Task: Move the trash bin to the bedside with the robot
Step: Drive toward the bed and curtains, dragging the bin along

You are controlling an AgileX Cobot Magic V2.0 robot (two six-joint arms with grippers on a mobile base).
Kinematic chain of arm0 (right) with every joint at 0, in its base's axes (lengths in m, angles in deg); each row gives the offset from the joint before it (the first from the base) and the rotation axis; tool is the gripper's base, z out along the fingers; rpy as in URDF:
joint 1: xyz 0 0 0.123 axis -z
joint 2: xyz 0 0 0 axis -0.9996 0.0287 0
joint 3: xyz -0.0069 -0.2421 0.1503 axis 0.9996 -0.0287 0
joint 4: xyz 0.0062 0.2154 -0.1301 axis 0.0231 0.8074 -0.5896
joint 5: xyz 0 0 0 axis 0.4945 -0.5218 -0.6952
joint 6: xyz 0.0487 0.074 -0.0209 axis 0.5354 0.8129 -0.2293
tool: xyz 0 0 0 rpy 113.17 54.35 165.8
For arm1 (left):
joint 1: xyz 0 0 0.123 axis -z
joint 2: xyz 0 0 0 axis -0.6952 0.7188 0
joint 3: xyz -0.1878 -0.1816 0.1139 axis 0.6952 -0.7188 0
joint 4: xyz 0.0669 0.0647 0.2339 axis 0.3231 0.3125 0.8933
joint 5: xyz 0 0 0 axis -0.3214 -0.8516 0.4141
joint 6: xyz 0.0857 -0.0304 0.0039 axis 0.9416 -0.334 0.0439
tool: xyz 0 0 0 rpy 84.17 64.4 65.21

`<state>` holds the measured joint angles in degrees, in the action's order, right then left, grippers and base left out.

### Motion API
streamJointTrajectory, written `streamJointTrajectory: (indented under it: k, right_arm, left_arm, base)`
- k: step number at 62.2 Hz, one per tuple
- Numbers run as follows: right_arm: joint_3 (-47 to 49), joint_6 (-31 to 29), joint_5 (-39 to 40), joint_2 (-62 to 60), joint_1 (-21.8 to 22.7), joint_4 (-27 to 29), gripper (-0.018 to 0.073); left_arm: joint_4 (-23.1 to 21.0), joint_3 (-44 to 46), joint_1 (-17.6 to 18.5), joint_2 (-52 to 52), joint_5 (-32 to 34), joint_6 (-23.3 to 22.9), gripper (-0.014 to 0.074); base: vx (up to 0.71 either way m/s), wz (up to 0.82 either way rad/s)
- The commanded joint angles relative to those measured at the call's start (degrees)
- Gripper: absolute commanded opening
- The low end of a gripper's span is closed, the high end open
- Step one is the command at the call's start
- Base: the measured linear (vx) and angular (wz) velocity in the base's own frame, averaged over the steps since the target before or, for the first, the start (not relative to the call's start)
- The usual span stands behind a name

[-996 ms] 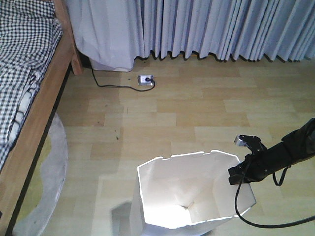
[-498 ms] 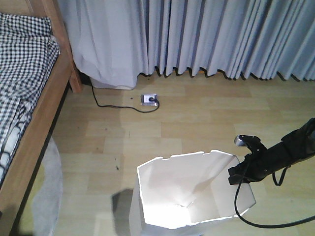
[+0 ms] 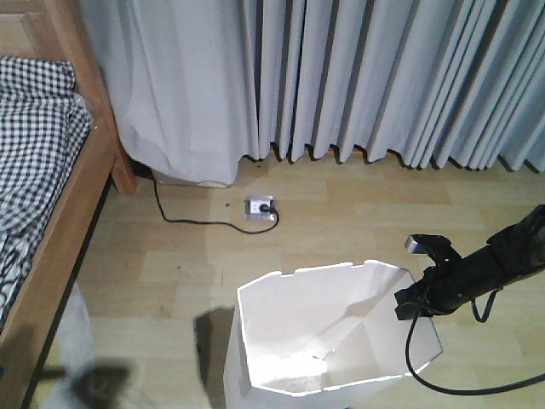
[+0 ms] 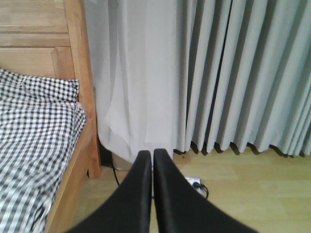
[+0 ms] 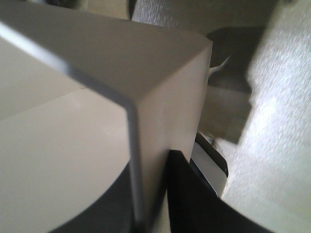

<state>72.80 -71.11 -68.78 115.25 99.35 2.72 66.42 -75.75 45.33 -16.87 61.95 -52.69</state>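
Pale grey pleated curtains [image 3: 383, 77] hang to the light wooden floor [image 3: 358, 213]. A white power socket block [image 3: 260, 207] lies near their hem, with a black cord [image 3: 183, 220] running left from it. A blurred pale rug [image 3: 72, 341] shows at the lower left.

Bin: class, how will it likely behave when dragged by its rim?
Probably light: the bin looks empty and thin-walled. Its wall may flex, as the right claw pinches just one spot on the rim. Tapering downward, it might tip toward the pull, though the smooth floor should let it slide.
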Motion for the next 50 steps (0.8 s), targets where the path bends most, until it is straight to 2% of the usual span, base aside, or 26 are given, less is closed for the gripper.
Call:
streamJointTrajectory:
  k: [1,50]
  right_arm:
    - [0.2,0.2,-12.3,-4.3,0.2,2.3,-0.0006]
    - [0.2,0.2,-12.3,-4.3,0.2,2.3,-0.0006]
  left_arm:
    - [-0.2,-1.7,0.3,-0.6,4.2,-0.5,-0.0006]
    - [-0.2,-1.7,0.3,-0.6,4.2,-0.5,-0.0006]
  base:
    - [0.36,-0.01]
    - [0.31,0.03]
